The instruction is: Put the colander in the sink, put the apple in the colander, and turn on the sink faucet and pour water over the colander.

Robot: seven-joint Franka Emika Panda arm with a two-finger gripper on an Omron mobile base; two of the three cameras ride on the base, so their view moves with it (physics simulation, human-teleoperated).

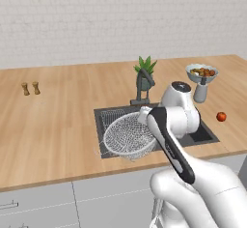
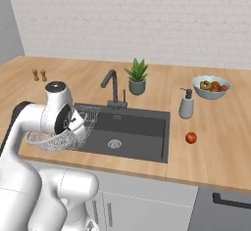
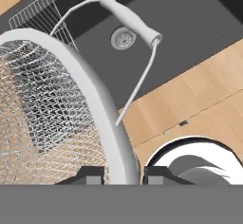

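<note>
In the hand view the colander [image 3: 52, 118] fills the left half of the frame, its pale rim curving down from the upper left to pass between the two fingertips [image 3: 90, 174] at the bottom centre. The gripper [image 3: 121, 175] is nearly closed, clamped on that rim. A wire side handle [image 3: 130, 19] loops from the rim toward the upper centre, over the dark sink [image 3: 190, 33] and its drain [image 3: 123, 38].

In the left base view the colander [image 1: 129, 135] hangs tilted at centre frame, over the sink's front left edge. The apple [image 1: 221, 117] lies on the counter at far right.
</note>
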